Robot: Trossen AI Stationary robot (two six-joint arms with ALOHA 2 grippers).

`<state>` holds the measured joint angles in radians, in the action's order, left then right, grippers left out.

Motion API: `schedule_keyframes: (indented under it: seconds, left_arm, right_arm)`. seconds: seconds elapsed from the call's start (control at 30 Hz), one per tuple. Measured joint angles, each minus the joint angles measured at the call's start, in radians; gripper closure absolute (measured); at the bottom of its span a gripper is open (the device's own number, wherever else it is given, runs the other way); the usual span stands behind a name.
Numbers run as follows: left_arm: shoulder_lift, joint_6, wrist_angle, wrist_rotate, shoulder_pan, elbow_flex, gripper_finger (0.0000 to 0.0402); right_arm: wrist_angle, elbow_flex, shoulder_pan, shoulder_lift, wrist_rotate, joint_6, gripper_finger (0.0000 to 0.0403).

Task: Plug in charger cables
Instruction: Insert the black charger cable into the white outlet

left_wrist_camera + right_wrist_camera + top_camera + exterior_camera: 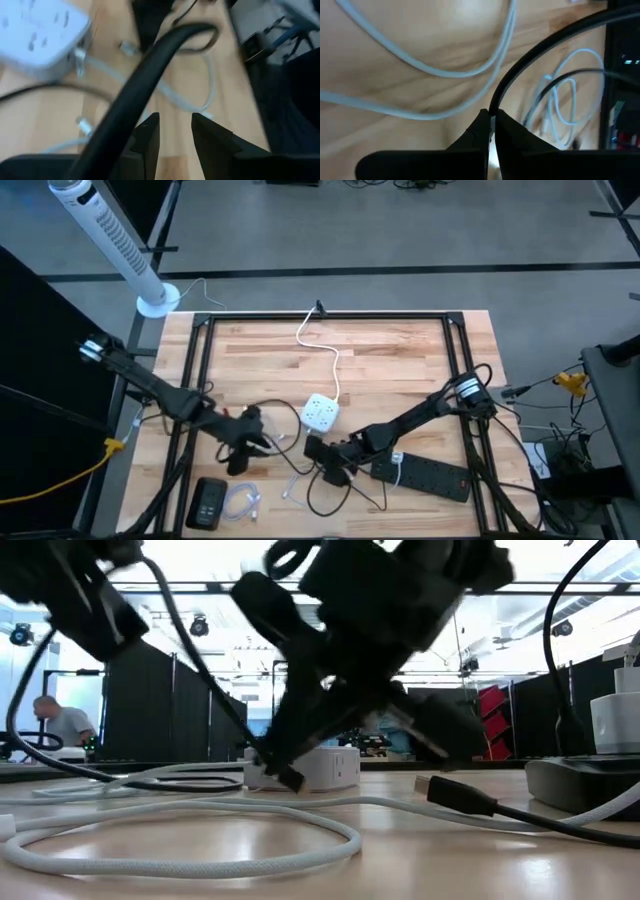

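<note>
- High view: both arms work near the table's front edge, close to the socket cube (320, 413); black and white cables (262, 420) lie looped around it.
- The right gripper (491, 125) is pinched shut on a black cable (540, 47).
- The left gripper (174, 131) stands part open, with nothing between its fingers.
- Step, I judge: looping up the black cable, held mid-length; next it goes to the left gripper.
- The low view shows a loose plug (455, 794) lying flat.
</note>
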<state>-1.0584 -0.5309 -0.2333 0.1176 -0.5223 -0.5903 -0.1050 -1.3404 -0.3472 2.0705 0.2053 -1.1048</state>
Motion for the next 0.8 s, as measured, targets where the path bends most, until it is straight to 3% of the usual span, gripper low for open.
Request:
schedule_keyframes:
  seconds: [0.17,0.37,0.57,0.8]
  left_arm:
    - [0.033,0.064,0.047,0.081,-0.082,0.000,0.0299]
    - [0.028,0.105,0.072,0.137,-0.079,0.000,0.0299]
    - [0.024,0.077,0.032,0.183,-0.077,0.006,0.0299]
    - [0.024,0.075,0.019,0.256,-0.076,0.033,0.0299]
  right_arm:
    - [-0.092,-0.070,0.039,0.009,-0.043,-0.089,0.0403]
    - [-0.144,-0.119,0.113,0.011,-0.101,-0.063,0.0403]
    - [-0.141,-0.187,0.120,-0.036,-0.070,0.313,0.0403]
    - [0.114,-0.190,0.116,-0.210,-0.048,0.709,0.0403]
